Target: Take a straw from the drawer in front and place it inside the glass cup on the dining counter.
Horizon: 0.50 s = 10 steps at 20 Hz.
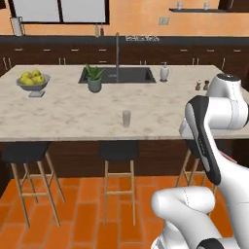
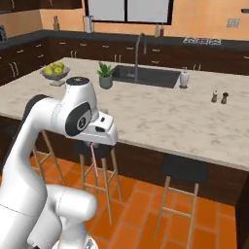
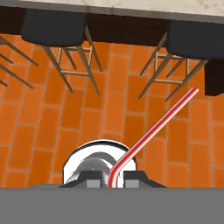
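Left base view
- Glass cup (image 1: 126, 118): a small clear greyish tumbler, lower middle of the frame, upright on the dining counter (image 1: 63, 114) near its front edge, nothing in it.
- Cup handling: probably light and easy to tip; the straw should go in from above without knocking the rim.

Right base view
- Gripper (image 2: 94, 145): centre left of the frame, hanging below the white wrist, out over the orange floor in front of the stools.
- Straw (image 2: 94, 160): a thin pinkish line dropping from the wrist toward the floor.

Hand view
- Straw (image 3: 153, 129): red with a pale stripe, running from bottom centre to upper right, with a bend just past the grip.
- Jaws: closed on the straw's near end, the fingers (image 3: 133, 176) on either side of it.
- Straw handling: likely very light and thin, easily swung or slipped; held at one end, the free length can wobble.
- Task state: straw in hand, not yet at the cup.
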Motion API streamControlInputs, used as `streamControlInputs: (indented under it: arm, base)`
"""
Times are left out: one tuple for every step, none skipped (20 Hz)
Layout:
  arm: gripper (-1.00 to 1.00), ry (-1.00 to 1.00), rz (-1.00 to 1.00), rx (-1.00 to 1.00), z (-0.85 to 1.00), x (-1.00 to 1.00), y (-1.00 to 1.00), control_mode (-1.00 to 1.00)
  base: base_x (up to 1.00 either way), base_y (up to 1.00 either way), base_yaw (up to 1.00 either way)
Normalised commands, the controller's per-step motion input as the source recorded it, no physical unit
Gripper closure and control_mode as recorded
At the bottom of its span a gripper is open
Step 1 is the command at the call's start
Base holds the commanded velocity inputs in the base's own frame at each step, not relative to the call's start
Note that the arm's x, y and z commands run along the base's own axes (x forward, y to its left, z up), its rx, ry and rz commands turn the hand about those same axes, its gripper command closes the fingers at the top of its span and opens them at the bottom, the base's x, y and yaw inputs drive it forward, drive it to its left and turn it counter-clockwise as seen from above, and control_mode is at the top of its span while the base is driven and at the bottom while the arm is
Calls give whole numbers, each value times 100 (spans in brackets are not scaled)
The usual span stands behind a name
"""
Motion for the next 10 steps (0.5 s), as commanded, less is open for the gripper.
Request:
streamControlInputs:
  arm:
    - [100, 0, 0, 0, 0, 0, 0, 100]
    - [100, 0, 0, 0, 0, 0, 0, 100]
    - [100, 0, 0, 0, 0, 0, 0, 100]
    - [100, 0, 0, 0, 0, 0, 0, 100]
    - [100, 0, 0, 0, 0, 0, 0, 100]
    - [100, 0, 0, 0, 0, 0, 0, 100]
    - [100, 0, 0, 0, 0, 0, 0, 100]
    - [100, 0, 0, 0, 0, 0, 0, 100]
    - [100, 0, 0, 0, 0, 0, 0, 100]
    - [100, 0, 0, 0, 0, 0, 0, 100]
  base:
    - [52, 98, -55]
    - [52, 100, -54]
    - [56, 99, -49]
    - [63, 90, -45]
    - [66, 78, -38]
    - [78, 64, -31]
    - [84, 51, -23]
    - [91, 44, -18]
    - [94, 35, -9]
    - [100, 26, -4]
